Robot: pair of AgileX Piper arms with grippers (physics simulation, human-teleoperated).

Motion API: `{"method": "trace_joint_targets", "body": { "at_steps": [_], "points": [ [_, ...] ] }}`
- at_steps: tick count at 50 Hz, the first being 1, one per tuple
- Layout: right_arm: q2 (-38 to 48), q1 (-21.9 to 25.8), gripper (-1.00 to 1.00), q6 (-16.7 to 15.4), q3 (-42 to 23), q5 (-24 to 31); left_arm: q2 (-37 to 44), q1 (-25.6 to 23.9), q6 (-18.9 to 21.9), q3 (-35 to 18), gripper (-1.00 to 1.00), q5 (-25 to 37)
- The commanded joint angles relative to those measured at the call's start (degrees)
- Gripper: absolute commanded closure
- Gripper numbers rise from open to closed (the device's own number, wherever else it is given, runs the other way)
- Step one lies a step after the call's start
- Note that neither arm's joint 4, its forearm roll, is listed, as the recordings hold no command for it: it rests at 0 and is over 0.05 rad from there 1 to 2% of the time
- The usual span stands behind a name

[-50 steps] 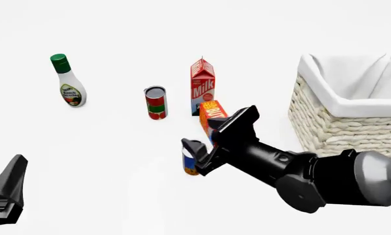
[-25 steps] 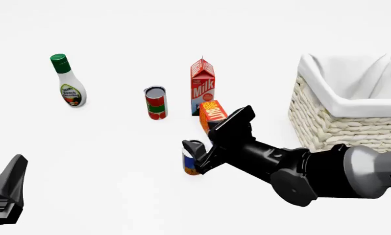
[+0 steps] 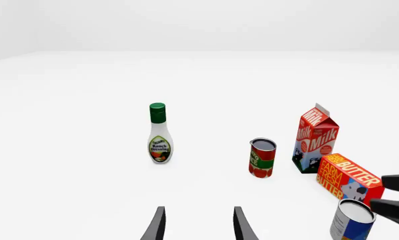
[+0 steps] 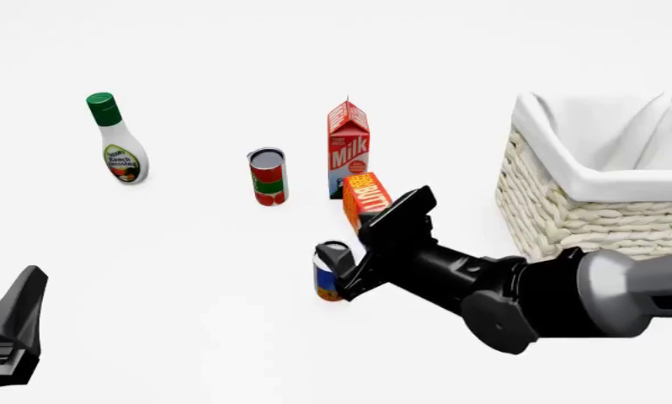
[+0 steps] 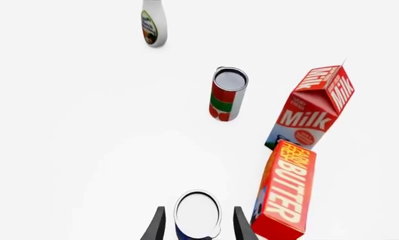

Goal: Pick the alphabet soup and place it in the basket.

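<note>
Near the middle of the white table (image 4: 201, 320), the alphabet soup (image 4: 330, 271) stands upright, its silvery top showing between the two fingers of the right gripper (image 5: 197, 227); the jaws flank the can on either side, and whether they press on it cannot be told. Just to the right of the can lies the butter box (image 4: 365, 199), with the milk carton (image 4: 349, 148) upright behind it. Farther left stand a red can (image 4: 268, 176) and a dressing bottle (image 4: 118, 140). At the right edge sits the basket (image 4: 589, 220), well apart from the soup. Low at near left, the left gripper (image 3: 197, 227) hangs with its fingers apart, holding nothing.
</note>
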Motion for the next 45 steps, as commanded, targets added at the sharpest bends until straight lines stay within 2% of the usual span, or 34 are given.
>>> {"method": "trace_joint_targets", "body": {
  "at_steps": [1,45],
  "points": [
    [1.45,-0.13,-1.0,0.31,-0.16,-0.66,0.0,0.0,0.0,0.0,-1.0,0.0],
    [5.35,0.3,-1.0,1.99,-0.04,-3.15,0.0,0.0,0.0,0.0,-1.0,0.0]
  ]
}}
